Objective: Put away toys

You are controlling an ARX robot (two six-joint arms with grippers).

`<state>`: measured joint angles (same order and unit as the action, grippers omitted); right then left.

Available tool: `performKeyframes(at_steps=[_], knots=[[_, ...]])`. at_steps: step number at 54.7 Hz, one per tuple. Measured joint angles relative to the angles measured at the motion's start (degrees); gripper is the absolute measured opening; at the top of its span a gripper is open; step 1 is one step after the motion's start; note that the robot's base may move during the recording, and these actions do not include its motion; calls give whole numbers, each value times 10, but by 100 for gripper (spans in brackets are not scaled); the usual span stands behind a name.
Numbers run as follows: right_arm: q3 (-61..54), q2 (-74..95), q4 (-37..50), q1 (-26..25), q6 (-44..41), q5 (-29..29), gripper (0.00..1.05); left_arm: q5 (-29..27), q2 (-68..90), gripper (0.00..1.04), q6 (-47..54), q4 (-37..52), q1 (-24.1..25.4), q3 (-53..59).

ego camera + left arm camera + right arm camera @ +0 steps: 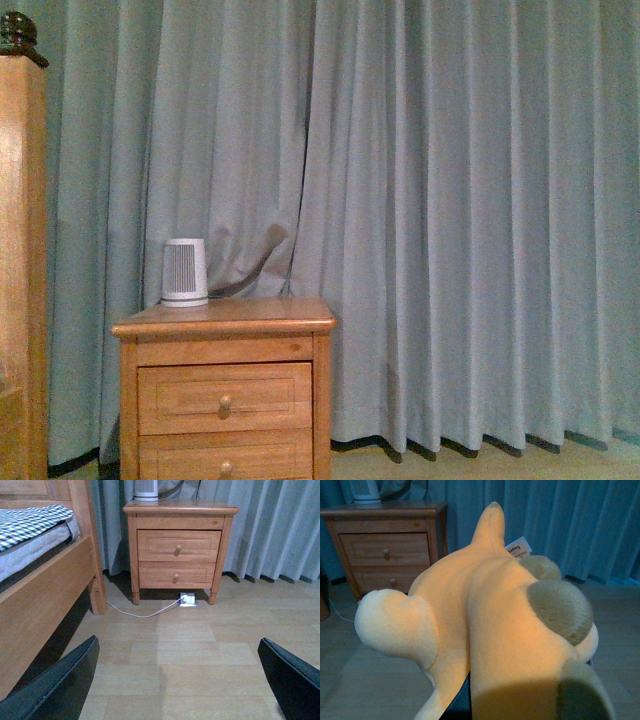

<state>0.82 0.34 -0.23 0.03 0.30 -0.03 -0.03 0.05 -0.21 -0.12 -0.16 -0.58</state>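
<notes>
1. At the right wrist, the right tool (461, 702) is grasping the plush (490, 615). Only a dark strip of the tool shows under the toy, so I cannot tell how its fingers sit.
2. The plush is held up off the floor and fills most of the right wrist view. Its body is orange-yellow and one rounded limb is a paler cream. It has grey-brown pads, and a white label (518, 547) sits near its pointed end. The print on the label is too small to read.
3. The left tool (177, 645) is released. Its two dark fingers (60, 685) stand wide apart, and only the wooden floor (190, 630) shows between them.
4. Beyond the left tool, a wooden nightstand (180, 510) stands on the floor. It has two closed drawers, one above the other, each with one knob.
5. Under the nightstand a white socket block (188, 599) lies on the floor. A white cable (140, 614) runs from it toward the bed leg.
6. The wooden bed (50, 590) stands just beside the nightstand, with a checked sheet (30, 522) on top.
7. On the nightstand a white ribbed device (185, 272) stands upright, close to the curtain.
8. A grey-blue curtain (450, 200) hangs behind everything and reaches down to the floor.
</notes>
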Motion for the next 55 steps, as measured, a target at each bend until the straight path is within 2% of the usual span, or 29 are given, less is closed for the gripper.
performKeyframes(at_steps=[55], knots=[[0, 0, 0, 0, 0, -1, 7, 0, 0, 98, 0, 0, 0, 0]])
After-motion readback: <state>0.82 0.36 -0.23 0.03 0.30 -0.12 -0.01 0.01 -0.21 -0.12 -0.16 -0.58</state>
